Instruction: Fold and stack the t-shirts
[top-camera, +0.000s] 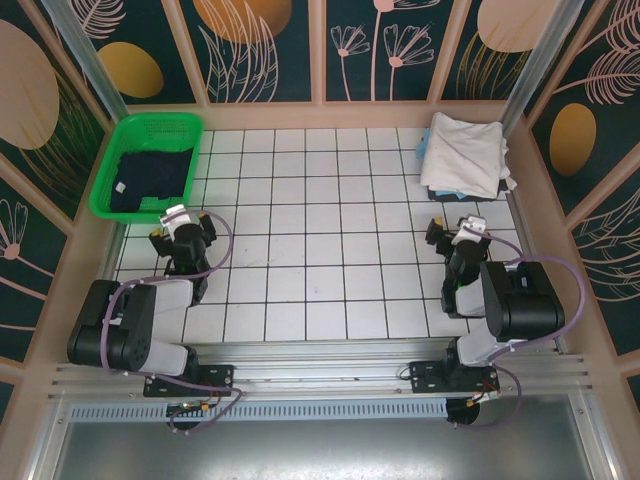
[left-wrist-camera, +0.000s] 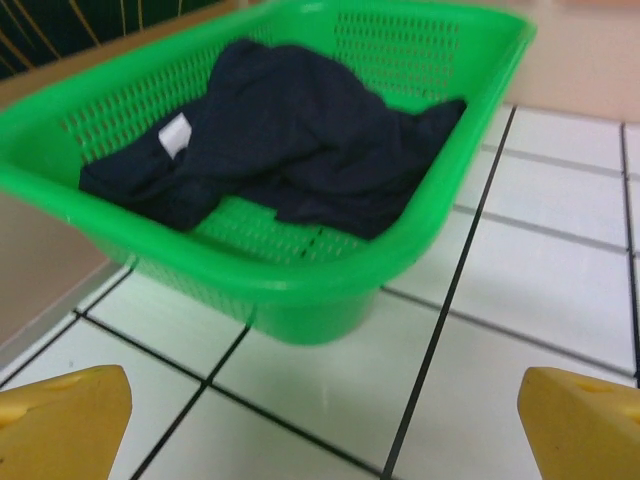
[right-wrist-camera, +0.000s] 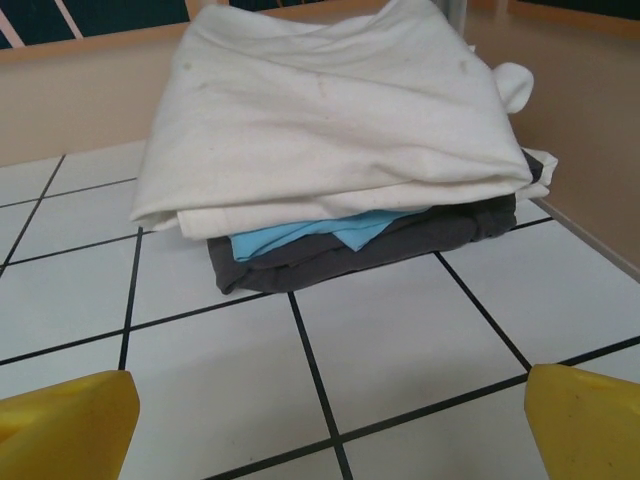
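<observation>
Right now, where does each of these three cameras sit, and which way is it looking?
Top external: fixed above and behind the arms, looking down at the tiled table; both arms and their open left gripper and right gripper show.
Left wrist: low over the tiles, facing the green basket with the navy shirt; two yellow fingertips at the bottom corners.
Right wrist: low, facing the folded stack, cream shirt on top; yellow fingertips likewise.
Shared: top view also holds the basket and the stack.
</observation>
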